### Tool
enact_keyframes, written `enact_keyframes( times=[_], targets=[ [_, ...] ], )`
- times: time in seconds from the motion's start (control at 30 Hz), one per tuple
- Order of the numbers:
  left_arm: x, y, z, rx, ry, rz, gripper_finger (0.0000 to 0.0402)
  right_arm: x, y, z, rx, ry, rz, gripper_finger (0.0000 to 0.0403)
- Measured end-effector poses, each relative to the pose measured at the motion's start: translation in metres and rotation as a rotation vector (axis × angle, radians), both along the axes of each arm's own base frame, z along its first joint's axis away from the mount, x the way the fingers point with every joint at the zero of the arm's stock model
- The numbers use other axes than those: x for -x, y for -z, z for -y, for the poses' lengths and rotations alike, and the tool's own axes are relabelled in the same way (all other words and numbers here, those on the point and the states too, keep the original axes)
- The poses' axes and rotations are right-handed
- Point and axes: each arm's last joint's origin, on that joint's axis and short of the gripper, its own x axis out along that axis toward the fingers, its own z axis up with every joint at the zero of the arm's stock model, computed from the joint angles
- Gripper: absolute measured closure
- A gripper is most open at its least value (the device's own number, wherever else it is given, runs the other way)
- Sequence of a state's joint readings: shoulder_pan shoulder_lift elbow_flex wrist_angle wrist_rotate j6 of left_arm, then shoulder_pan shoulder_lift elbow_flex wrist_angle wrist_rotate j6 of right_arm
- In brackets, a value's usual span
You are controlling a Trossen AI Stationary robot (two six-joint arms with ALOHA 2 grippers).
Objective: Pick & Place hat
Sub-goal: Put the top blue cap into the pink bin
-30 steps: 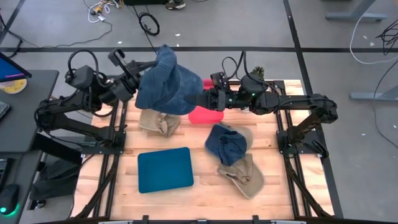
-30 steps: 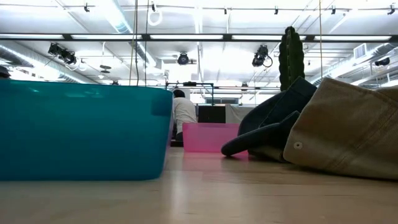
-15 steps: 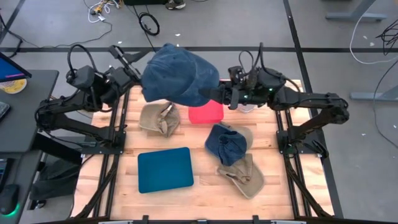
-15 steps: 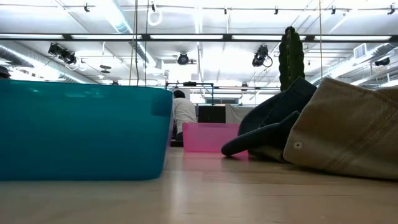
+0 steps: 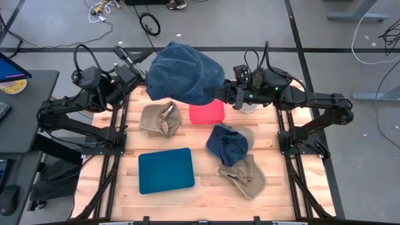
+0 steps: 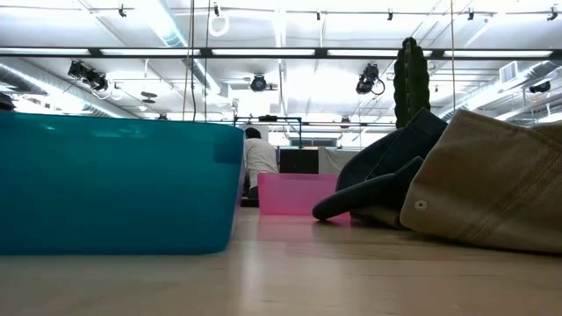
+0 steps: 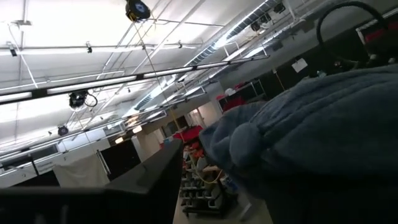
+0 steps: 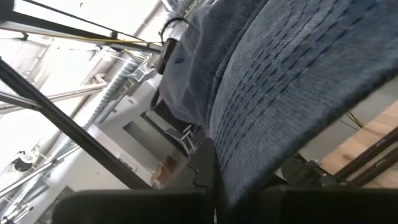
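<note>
high view: a wooden tabletop (image 5: 206, 194) fills the middle. the blue hat (image 5: 184, 74) hangs at the upper middle, clamped at its brim in the right gripper (image 5: 215, 94). the left gripper (image 5: 139, 67) is beside it; i cannot tell its fingers. the hat looks soft and light.

low view: the teal bin (image 6: 114, 184) at left and pink bin (image 6: 294, 193) in the middle hide their insides.

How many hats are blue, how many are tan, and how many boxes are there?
Blue hats: 2, one held up in the air, one lying on the table
Tan hats: 2, one near the pink box, one near the blue hat on the table
Boxes: 2, a teal box and a pink box
Total: 6
</note>
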State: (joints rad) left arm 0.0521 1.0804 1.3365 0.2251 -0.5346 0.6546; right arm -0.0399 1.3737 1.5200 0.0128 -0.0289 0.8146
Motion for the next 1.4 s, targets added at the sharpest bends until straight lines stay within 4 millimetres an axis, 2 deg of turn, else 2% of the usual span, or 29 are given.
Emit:
enact_keyframes(
  times=[0.1,0.23,0.4,0.5,0.57,0.7,0.8,0.97,1.1,1.23,1.4],
  targets=[
    [-0.005,0.000,0.000,0.008,0.026,0.026,0.0196,-0.001,0.001,0.000,0.001,-0.007,-0.007,0.0397],
    [-0.009,0.001,-0.001,0.029,0.008,0.037,0.0166,0.000,0.002,0.000,-0.005,-0.011,-0.018,0.0397],
    [-0.008,0.008,-0.005,0.054,-0.214,-0.074,0.0135,0.011,-0.005,-0.001,-0.021,-0.027,-0.001,0.0397],
    [-0.008,0.013,-0.004,-0.018,-0.250,-0.213,0.0141,0.021,-0.010,-0.002,-0.041,-0.039,0.004,0.0397],
    [-0.009,0.014,-0.003,-0.035,-0.249,-0.239,0.0153,0.029,-0.014,-0.002,-0.057,-0.043,0.008,0.0399],
    [-0.009,0.016,-0.003,-0.035,-0.267,-0.265,0.0173,0.045,-0.021,-0.003,-0.072,-0.047,0.019,0.0399],
    [-0.005,0.016,-0.006,-0.007,-0.337,-0.274,0.0182,0.063,-0.034,-0.004,-0.075,-0.065,0.085,0.0399],
    [-0.002,0.018,-0.012,0.052,-0.469,-0.293,0.0187,0.084,-0.043,-0.005,-0.069,-0.063,0.127,0.0399],
    [-0.002,0.018,-0.013,0.067,-0.496,-0.291,0.0188,0.102,-0.051,-0.004,-0.077,-0.005,0.166,0.0399],
    [-0.002,0.018,-0.013,0.068,-0.496,-0.292,0.0189,0.100,-0.042,-0.006,-0.119,0.108,0.079,0.0399],
    [-0.001,0.018,-0.015,0.089,-0.501,-0.270,0.0189,0.074,-0.019,-0.022,-0.155,0.178,-0.085,0.0399]
  ],
)
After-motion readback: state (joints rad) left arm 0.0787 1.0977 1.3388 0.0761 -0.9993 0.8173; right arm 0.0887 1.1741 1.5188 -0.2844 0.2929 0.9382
